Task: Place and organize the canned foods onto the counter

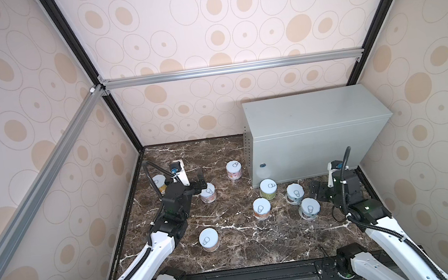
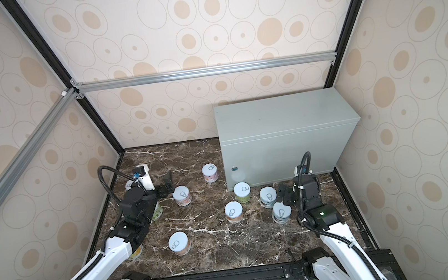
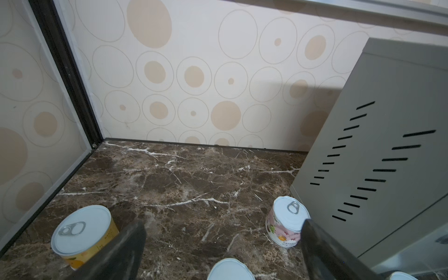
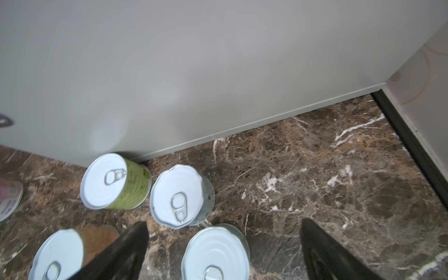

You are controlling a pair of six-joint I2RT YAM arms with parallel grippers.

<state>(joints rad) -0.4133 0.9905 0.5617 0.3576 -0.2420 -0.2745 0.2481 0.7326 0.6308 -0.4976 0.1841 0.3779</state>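
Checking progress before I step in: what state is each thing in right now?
counter: closed, no tins on top.
pink tin: upright on the floor.
green tin: upright, close to the counter's front.
orange tin: upright on the floor.
yellow tin: upright, partly hidden by the left arm.
front tin: upright, alone.
left gripper: open, empty.
right gripper: open, empty.

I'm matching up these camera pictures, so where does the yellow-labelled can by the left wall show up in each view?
Both top views: the yellow-labelled can stands far left on the marble floor, partly hidden by the left arm.
Left wrist view: upright beside one dark jaw, near the side wall.
Right wrist view: not in it.
Shared landmark: the grey counter, seen in all four.
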